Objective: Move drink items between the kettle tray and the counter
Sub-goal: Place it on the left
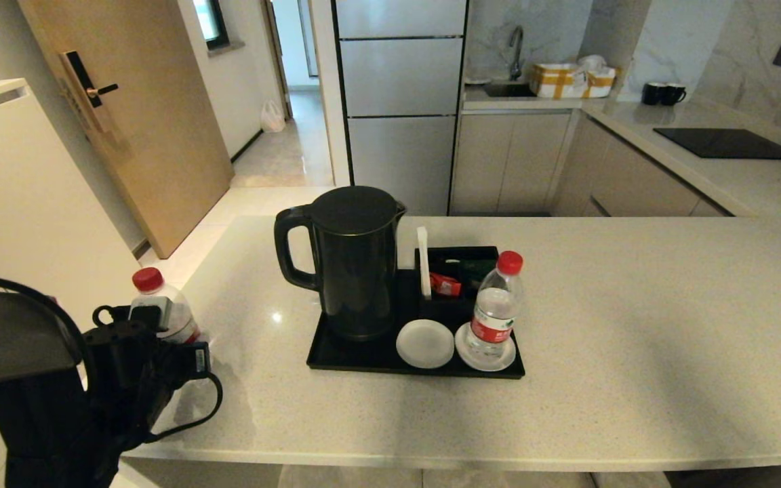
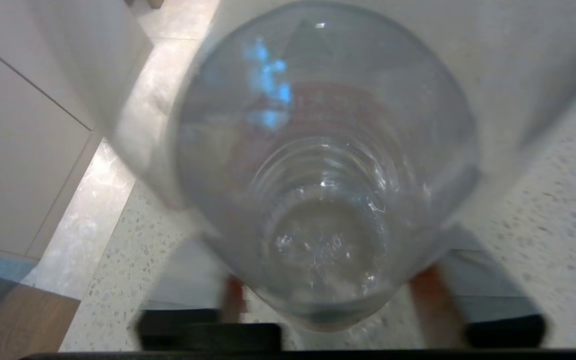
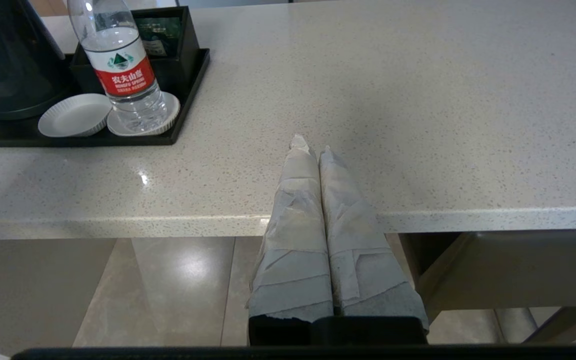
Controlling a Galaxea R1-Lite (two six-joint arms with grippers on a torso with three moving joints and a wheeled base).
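Note:
A clear water bottle [image 1: 175, 313] with a red cap stands at the far left edge of the beige counter [image 1: 634, 339]. My left gripper [image 1: 160, 317] is around it, and in the left wrist view the bottle [image 2: 318, 165] fills the picture. The black kettle [image 1: 353, 261] stands on the black tray [image 1: 417, 371]. A second bottle [image 1: 495, 308] sits on the tray's right coaster [image 1: 507, 358]. The left coaster [image 1: 424, 343] is bare. My right gripper [image 3: 313, 150] hangs shut and empty at the counter's front edge, right of the tray.
A black sachet box [image 1: 455, 271] stands at the tray's back. Beyond the bottle at the left, the counter ends over the floor. On the far counter lie a black cooktop [image 1: 729, 143] and two black mugs [image 1: 663, 93].

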